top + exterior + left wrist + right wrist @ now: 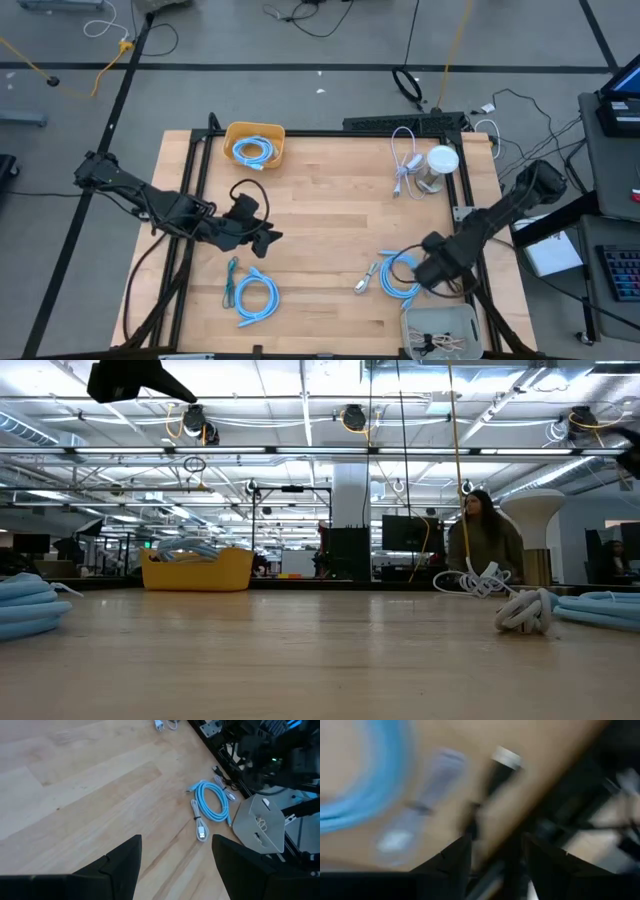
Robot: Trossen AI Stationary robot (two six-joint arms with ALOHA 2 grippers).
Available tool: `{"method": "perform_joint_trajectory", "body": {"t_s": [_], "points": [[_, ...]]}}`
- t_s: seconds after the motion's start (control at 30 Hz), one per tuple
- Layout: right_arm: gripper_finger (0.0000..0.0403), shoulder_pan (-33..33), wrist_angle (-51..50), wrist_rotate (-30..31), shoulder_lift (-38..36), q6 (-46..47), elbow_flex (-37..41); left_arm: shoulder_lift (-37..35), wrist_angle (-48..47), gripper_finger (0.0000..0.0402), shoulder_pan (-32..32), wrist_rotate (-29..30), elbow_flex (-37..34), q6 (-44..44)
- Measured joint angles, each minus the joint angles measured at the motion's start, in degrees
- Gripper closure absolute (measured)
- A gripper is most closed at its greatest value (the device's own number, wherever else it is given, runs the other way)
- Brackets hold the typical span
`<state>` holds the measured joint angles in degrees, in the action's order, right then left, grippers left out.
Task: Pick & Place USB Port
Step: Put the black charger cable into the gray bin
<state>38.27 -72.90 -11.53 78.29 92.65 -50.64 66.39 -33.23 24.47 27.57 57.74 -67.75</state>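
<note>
No legible labels. Left end effector (268, 237) hovers released above the worktop (330, 215). Right end effector (425, 272), fingers apart with nothing seen between them, sits at the coiled blue USB cable (398, 272) beside the grey tray (440, 328).

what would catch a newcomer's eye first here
Bright blue coiled cables on pale wood: one near the table's front-left, one front-right under the right gripper. A yellow bin holding another blue coil sits at the back-left, and the left gripper hovers open mid-table.
</note>
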Motion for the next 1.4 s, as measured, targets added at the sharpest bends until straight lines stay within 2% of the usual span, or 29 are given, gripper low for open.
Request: {"method": "perform_joint_trajectory", "body": {"t_s": [0.13, 0.27, 0.37, 0.53, 0.7, 0.9, 1.07, 1.4], "points": [[0.0200, 2.27, 6.18, -3.51, -1.17, 7.29, 4.21, 0.00, 0.02, 0.0158, 0.00, 0.05, 0.00, 1.18], [0.0173, 3.17, 12.73, -3.51, -1.34, 13.21, 6.67, 0.00, 0.02, 0.0158, -0.04, 0.89, 0.00, 1.69], [0.0159, 3.87, 15.20, -1.49, -1.27, 15.63, 7.79, 0.00, 0.02, 0.0158, -0.07, 1.05, 0.00, 2.07], [0.0157, 4.34, 13.57, 1.91, -1.27, 17.96, 9.42, 0.00, 0.02, 0.0158, -0.04, 0.98, 0.00, 2.54], [0.0179, 4.61, 14.79, 3.80, -1.27, 19.70, 10.95, 0.00, 0.02, 0.0158, 0.00, 0.94, 0.00, 2.54], [0.0211, 4.59, 22.35, 3.30, -1.43, 20.77, 13.96, 0.00, 0.02, 0.0158, 0.00, -0.15, 0.00, 2.21], [0.0240, 4.61, 23.48, 3.60, -1.39, 21.76, 14.39, 0.00, 0.02, 0.0158, 0.00, -0.18, 0.00, 2.04], [0.0327, 5.23, 24.95, 3.32, -1.32, 20.25, 14.50, 0.00, -0.02, 0.0158, 0.00, -0.26, 0.00, 1.97]]}}
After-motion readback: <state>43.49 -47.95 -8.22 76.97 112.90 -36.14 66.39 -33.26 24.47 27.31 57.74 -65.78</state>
